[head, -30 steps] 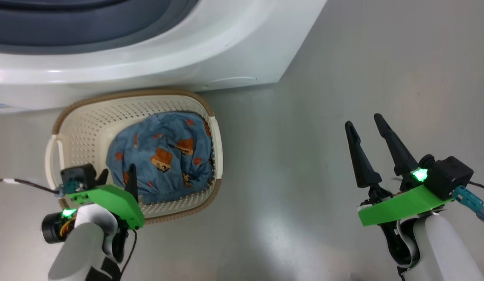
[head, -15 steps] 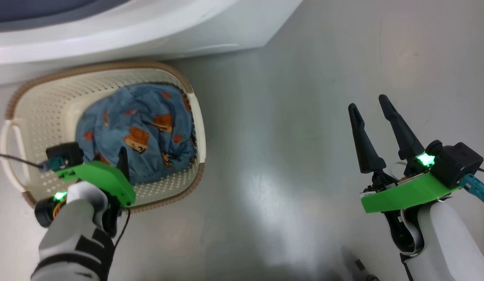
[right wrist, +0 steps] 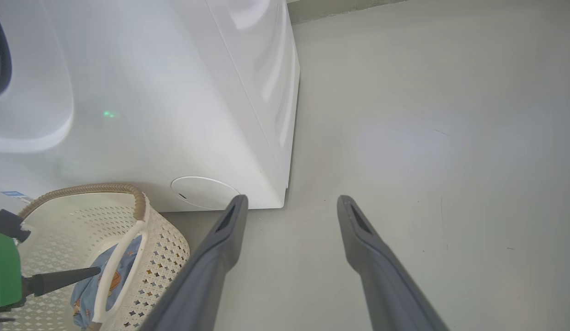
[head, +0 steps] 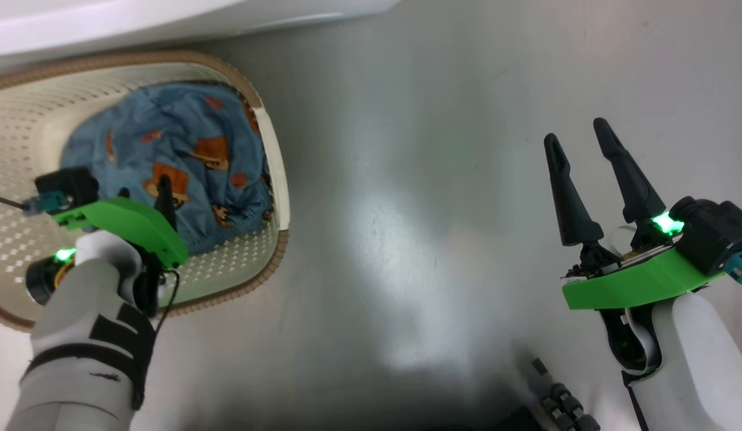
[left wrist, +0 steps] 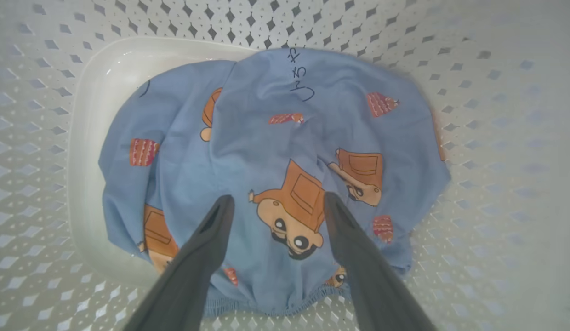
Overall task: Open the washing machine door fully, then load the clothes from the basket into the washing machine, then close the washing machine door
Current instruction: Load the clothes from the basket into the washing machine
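**One bundle to lift, both claws empty**

The clothes [left wrist: 266,151] lie as a single crumpled blue heap on the bottom of the basket [left wrist: 496,115], bunched toward its end on the robot's right. Bare cream plastic shows beside them. The basket stands on the floor [head: 437,179], just in front of the washing machine [right wrist: 174,115] and near its lower corner.

Watch your depth. If you close on the top layer alone, you will likely pinch a thin fold that slips free on the way up. The heap could also unfurl, drag over the brown rim and tip the light basket. Go too deep and a fingertip may snag in a perforation of the basket's bottom.

Your left gripper [left wrist: 276,197] hangs inside the basket and points down at the heap. Its jaws are spread wide, straddling one orange cartoon figure, and they grasp nothing. You cannot tell from these views whether the tips touch the cloth. Your right gripper [head: 575,133] is also parted and empty, over bare floor well apart from the basket.
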Available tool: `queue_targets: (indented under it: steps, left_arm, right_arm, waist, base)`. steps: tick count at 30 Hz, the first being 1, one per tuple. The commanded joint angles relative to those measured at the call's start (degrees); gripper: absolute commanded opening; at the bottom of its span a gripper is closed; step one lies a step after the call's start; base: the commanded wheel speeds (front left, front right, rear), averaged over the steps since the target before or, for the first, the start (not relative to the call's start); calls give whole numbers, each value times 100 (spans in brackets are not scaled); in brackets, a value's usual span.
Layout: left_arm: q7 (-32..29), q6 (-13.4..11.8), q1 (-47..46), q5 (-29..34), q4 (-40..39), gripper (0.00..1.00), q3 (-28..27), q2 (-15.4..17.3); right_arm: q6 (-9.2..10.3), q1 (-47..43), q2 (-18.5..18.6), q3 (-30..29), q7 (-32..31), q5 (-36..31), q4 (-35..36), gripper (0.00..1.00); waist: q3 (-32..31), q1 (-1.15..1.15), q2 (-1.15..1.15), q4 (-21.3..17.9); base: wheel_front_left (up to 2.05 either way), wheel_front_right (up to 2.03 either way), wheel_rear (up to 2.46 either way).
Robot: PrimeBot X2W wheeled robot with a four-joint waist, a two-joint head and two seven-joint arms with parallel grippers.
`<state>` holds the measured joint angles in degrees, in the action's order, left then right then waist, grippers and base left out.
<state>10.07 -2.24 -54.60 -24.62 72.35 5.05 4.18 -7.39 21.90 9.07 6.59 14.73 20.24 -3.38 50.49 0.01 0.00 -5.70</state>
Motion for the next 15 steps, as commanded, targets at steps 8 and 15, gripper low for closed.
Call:
queue_targets:
  steps: [8, 15]
  left_arm:
    - [-64, -64, -107, -86, 87, 100, -76, 370]
    - [-255, -152, -321, -68, 124, 100, -7, 521]
  right_arm:
    - [-10, -95, 45, 116, 27, -51, 250, 100]
    - [-10, -66, 71, 149, 27, -52, 354, 100]
  waist:
    - [405, -1, 0, -173]
    - [633, -1, 0, -315]
  base:
    - [0, 0, 0]
    - [0, 0, 0]
